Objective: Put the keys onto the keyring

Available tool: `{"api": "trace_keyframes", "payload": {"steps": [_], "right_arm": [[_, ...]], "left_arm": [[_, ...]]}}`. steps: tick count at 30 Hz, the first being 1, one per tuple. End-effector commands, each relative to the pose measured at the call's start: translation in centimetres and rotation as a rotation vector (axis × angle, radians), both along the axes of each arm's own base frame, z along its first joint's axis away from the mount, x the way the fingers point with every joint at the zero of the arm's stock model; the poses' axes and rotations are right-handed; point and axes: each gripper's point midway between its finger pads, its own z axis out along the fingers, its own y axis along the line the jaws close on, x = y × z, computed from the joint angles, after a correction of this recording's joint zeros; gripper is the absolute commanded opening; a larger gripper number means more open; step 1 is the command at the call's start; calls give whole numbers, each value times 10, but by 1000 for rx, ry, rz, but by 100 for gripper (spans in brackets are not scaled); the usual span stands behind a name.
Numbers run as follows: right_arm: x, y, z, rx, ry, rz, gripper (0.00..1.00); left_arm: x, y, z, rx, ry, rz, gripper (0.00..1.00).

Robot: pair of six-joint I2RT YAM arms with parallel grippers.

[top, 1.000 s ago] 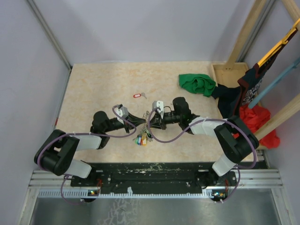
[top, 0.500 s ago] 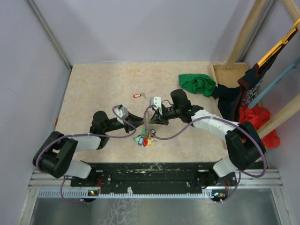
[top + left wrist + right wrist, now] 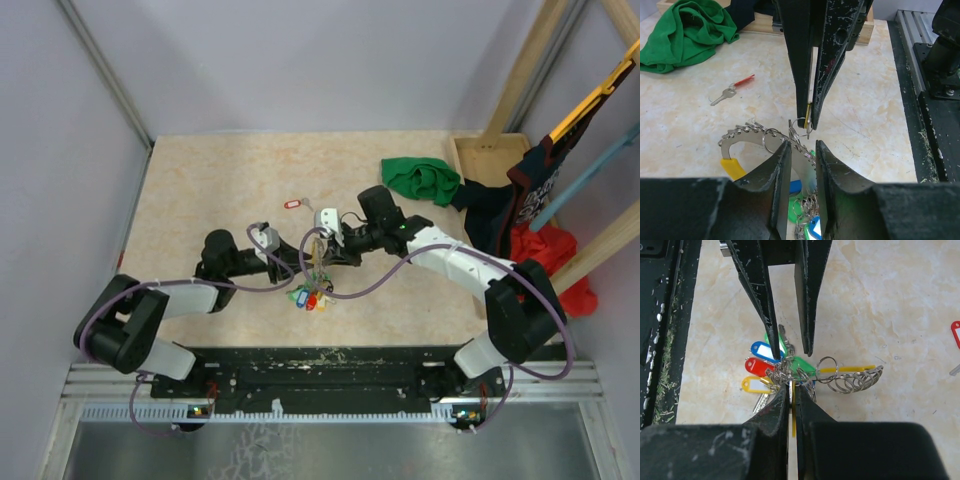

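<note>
Key [image 3: 809,111] — brass-yellow, seen edge-on — sits pinched in the right gripper [image 3: 792,388], whose jaws are all but closed on it. Its lower end meets the keyring [image 3: 742,132] just beyond the tips of the left gripper [image 3: 802,150]. That one's jaws stand a narrow gap apart, with nothing between them — coloured tags [image 3: 760,366] bunch beneath, over the table [image 3: 690,120].

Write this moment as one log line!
left gripper: part open, empty beside keyring | right gripper: pinching brass key at keyring
</note>
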Motion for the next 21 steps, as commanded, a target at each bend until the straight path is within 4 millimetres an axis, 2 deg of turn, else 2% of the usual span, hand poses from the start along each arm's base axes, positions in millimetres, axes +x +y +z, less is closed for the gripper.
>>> {"api": "trace_keyframes", "payload": {"steps": [1,14,21], "right_arm": [[6,12,32,54,-89,37,0],[2,20,36,67,-94,58,0],[-1,22,39,76,-93,68,0]], "left_arm": [[3,-8,-4,28,-2,-23,31],[6,-18,-13,48,30,-15,31],[12,-19,-18,70,41,13,25]]}}
